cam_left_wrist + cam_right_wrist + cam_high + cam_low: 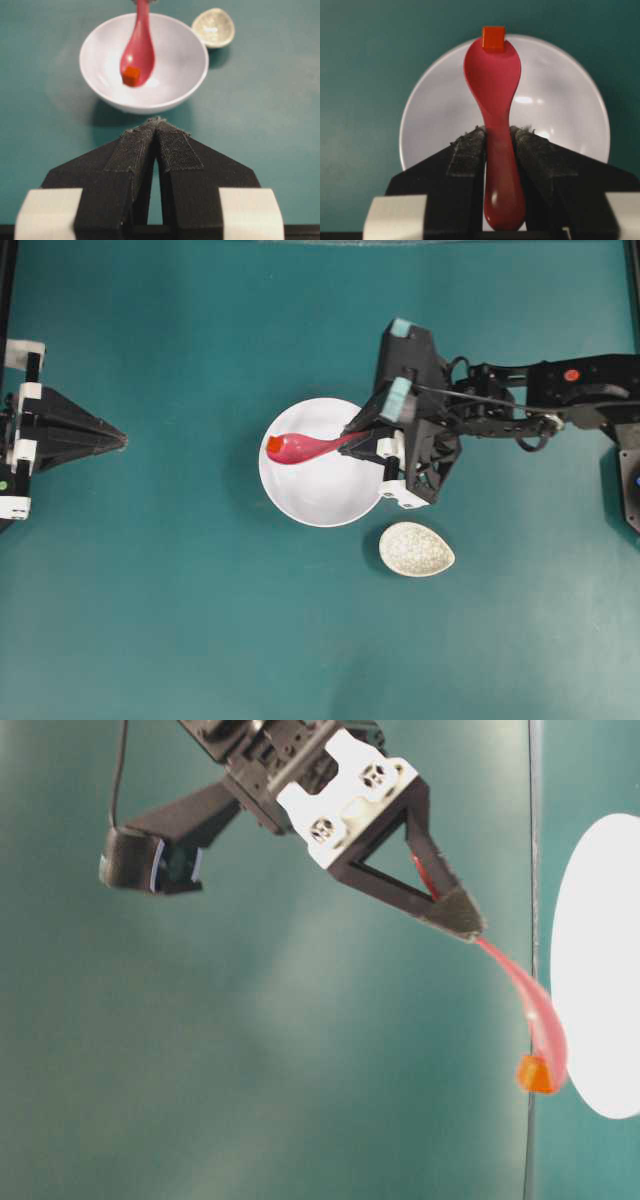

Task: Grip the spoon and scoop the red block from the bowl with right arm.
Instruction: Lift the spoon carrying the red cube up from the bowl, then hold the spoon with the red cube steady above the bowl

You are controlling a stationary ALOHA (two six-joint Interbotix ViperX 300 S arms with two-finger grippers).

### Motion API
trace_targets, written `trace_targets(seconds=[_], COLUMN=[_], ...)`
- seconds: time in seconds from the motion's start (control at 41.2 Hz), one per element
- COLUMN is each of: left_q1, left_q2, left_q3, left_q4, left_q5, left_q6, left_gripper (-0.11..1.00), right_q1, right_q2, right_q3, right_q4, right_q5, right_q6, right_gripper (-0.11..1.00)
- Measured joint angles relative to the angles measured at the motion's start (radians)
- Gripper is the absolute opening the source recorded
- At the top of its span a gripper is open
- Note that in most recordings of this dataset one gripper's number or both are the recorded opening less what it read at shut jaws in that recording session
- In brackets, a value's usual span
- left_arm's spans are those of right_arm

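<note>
Right gripper [497, 137]: jaws closed on the handle of the pink spoon [300, 448], pads pinching it from both sides.
Left gripper [157, 125]: jaws pressed together, holding nothing, parked at the left edge of the worktop [180, 640], well apart from the dishes.
Spoon axis: runs from the right jaws leftward in the overhead view, its deep end over the left part of the white bowl [330, 502].
Red block [274, 444]: sits at the far tip of the spoon, the end farthest from the jaws; it looks perched near the lip rather than deep in the hollow.
Key relation: the block lies straight out along the spoon's long axis, so any dip of the tip would likely spill it back.
Nearer arm: the right one; it alone has the spoon.
Table-level view: shows the spoon curving downward from the jaws, block at the lowest point.
Wrist views: show the block's seat on the spoon.
Other dish: small speckled egg-shaped dish [416, 549], just beside the bowl, nearer right.
</note>
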Motion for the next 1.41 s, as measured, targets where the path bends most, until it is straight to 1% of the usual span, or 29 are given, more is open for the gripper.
trace_targets(seconds=[0.291, 0.461, 0.582, 0.752, 0.873, 0.994, 1.188, 1.406], left_q1=[0.0, 0.0, 0.0, 0.0, 0.0, -0.002, 0.0, 0.0], left_q2=[-0.02, -0.037, -0.044, -0.046, -0.046, -0.043, -0.026, -0.015], left_q3=[0.002, 0.0, 0.0, 0.0, 0.0, 0.0, 0.0, 0.0], left_q4=[-0.002, 0.0, 0.0, 0.0, 0.0, 0.0, 0.0, -0.002], left_q5=[0.0, 0.0, 0.002, -0.002, -0.002, -0.003, -0.006, -0.026], left_q6=[-0.034, -0.034, -0.034, -0.035, -0.035, -0.035, -0.043, -0.043], left_gripper=[0.0, 0.0, 0.0, 0.0, 0.0, 0.0, 0.0, 0.0], right_q1=[0.012, 0.031, 0.044, 0.051, 0.052, 0.052, 0.052, 0.052], right_q2=[-0.063, -0.094, -0.129, -0.181, -0.224, -0.259, -0.299, -0.31], right_q3=[0.092, 0.155, 0.189, 0.23, 0.259, 0.272, 0.272, 0.272], right_q4=[0.003, 0.003, 0.002, -0.012, -0.049, -0.069, -0.075, -0.075], right_q5=[-0.187, -0.293, -0.337, -0.356, -0.36, -0.362, -0.351, -0.33], right_q6=[0.0, -0.002, -0.012, -0.021, -0.023, -0.025, -0.025, -0.025], right_gripper=[0.24, 0.24, 0.24, 0.24, 0.24, 0.24, 0.24, 0.24])
